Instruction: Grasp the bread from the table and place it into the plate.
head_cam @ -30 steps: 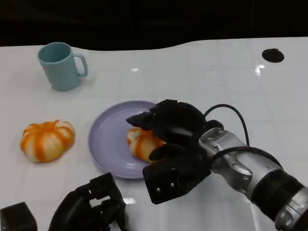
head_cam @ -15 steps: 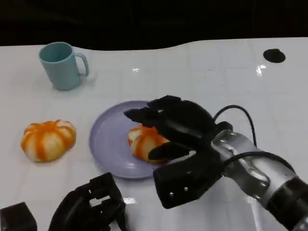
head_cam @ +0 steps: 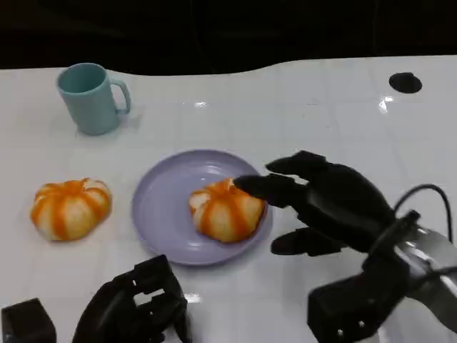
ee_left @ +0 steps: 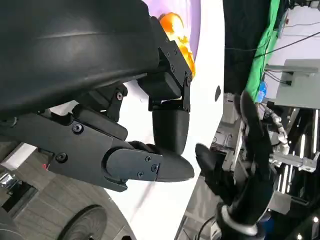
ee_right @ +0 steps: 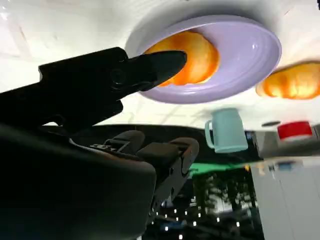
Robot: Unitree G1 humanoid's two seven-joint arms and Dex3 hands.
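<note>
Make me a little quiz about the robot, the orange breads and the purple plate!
1. True or false: one bread lies on the plate.
2. Which thing stands farthest from the robot: A) the blue mug, B) the second bread, C) the plate?
3. Fill in: the right hand is beside the plate and holds ____.

Key: 1 true. 2 A. 3 nothing; its fingers are spread and apart from the bread.
</note>
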